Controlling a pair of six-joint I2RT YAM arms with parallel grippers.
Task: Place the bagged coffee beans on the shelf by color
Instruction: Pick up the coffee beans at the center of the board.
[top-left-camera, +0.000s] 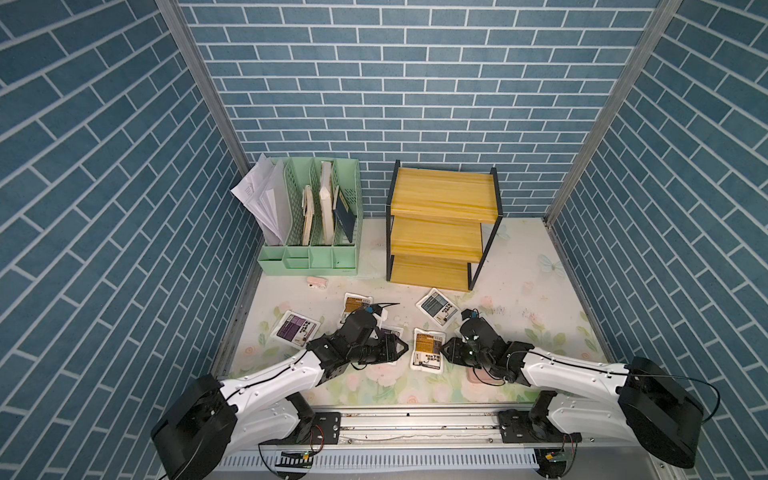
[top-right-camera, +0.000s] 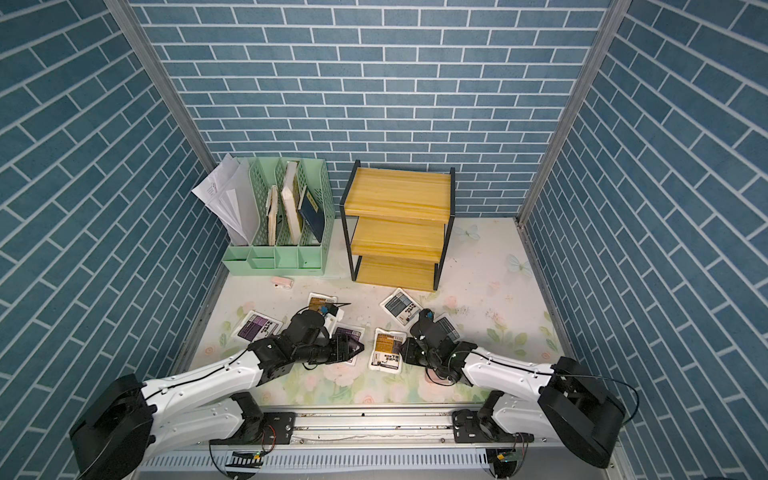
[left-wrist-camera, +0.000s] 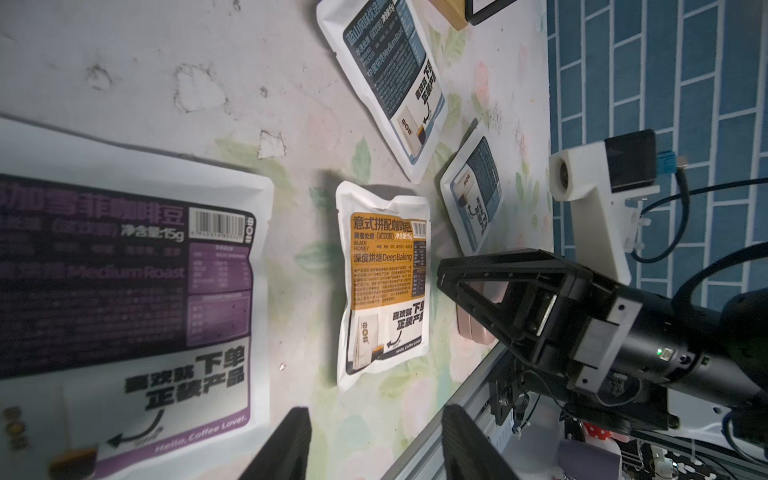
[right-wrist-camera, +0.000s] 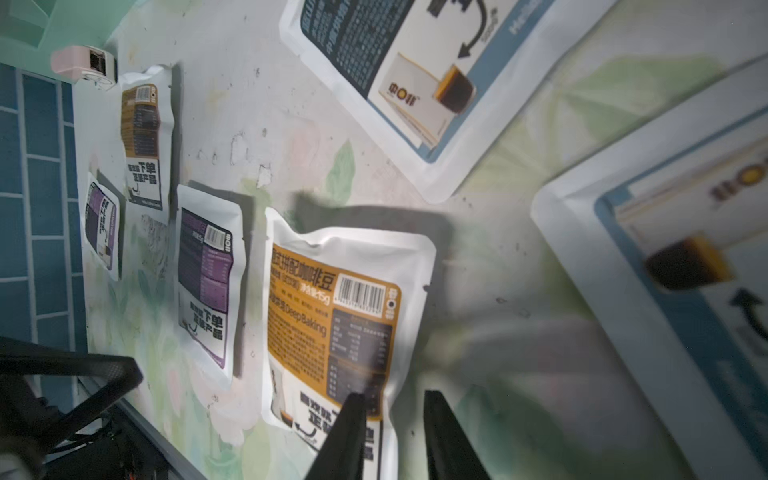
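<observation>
Several bagged coffee beans lie flat on the floral mat in front of the shelf (top-left-camera: 440, 232). My right gripper (right-wrist-camera: 395, 432) is open and narrow, its jaws straddling the side edge of an orange-brown pouch (right-wrist-camera: 332, 316), also seen in a top view (top-left-camera: 428, 349). My left gripper (left-wrist-camera: 376, 444) is open with only mat between its fingers, beside a purple pouch (left-wrist-camera: 124, 291). In a top view it (top-left-camera: 402, 348) hovers over that pouch (top-left-camera: 394, 332). Another purple pouch (top-left-camera: 296, 328), a second orange-brown one (top-left-camera: 355, 303) and two grey-blue ones (top-left-camera: 437, 306) (top-right-camera: 448, 326) lie around.
A mint-green file organizer (top-left-camera: 309, 216) with papers stands at the back left, a small pink device (top-left-camera: 316, 282) in front of it. A pink case (top-left-camera: 478, 376) lies under my right arm. Blue brick walls close three sides; an aluminium rail (top-left-camera: 415, 424) runs along the front.
</observation>
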